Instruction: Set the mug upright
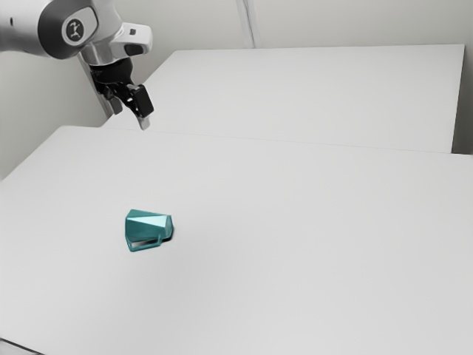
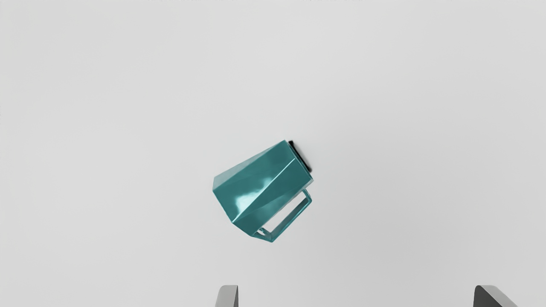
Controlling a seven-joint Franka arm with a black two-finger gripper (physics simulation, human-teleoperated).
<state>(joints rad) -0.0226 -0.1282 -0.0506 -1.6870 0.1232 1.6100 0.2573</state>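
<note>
My gripper [image 1: 130, 122] hangs above the table at the exterior view's upper left, well away from the mug. In the wrist view the gripper [image 2: 356, 296] is open, its two fingertips far apart with nothing between them. The teal faceted mug [image 1: 149, 225] lies on its side on the white table. In the wrist view the mug [image 2: 264, 183] lies beyond the fingertips, with its angular handle on the side nearer to them. Which end of the mug is its opening I cannot tell.
The white tabletop [image 1: 295, 244] spreads around the mug. Behind it a second white surface [image 1: 310, 96] reaches toward the wall. A dark line crosses the exterior view's lower left corner.
</note>
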